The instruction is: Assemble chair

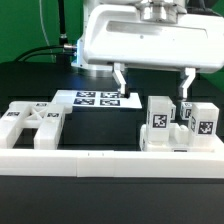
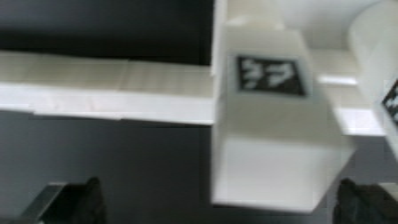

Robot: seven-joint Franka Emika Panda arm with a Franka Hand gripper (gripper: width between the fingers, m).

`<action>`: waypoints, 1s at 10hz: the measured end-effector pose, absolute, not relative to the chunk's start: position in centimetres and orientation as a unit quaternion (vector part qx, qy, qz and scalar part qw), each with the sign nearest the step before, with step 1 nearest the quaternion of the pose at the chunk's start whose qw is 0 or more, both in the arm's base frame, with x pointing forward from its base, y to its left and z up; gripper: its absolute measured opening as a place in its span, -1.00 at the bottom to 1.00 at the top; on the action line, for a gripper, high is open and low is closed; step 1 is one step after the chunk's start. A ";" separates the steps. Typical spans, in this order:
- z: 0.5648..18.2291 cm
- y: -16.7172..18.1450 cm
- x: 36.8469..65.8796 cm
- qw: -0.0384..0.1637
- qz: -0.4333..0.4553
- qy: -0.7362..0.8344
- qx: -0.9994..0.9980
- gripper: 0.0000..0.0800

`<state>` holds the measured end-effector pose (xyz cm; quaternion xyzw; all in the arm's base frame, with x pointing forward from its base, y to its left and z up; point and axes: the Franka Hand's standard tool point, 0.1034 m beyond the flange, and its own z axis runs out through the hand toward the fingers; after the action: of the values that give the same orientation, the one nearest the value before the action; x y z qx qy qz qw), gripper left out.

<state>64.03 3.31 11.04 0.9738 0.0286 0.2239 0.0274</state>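
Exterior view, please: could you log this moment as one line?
phase: pre-grasp | gripper: open, above tagged block | notched part: untouched, apart

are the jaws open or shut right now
Open. In the exterior view the jaws hang wide apart; the wrist view shows them either side of a tagged block, with gaps.

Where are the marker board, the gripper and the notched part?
marker board [image 1: 95,99]: exterior view, on its tagged top.
gripper [image 1: 153,93]: exterior view, midway between its fingertips.
notched part [image 1: 25,130]: exterior view, on its white body.
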 end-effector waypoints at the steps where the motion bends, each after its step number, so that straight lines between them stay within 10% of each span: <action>1: 11.6 3.1 64.4 0.027 0.227 0.028 0.973 0.62; 10: 9.6 4.8 63.0 0.005 0.024 0.026 0.999 0.62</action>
<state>62.98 4.83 9.65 0.9994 0.0255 0.0238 0.0045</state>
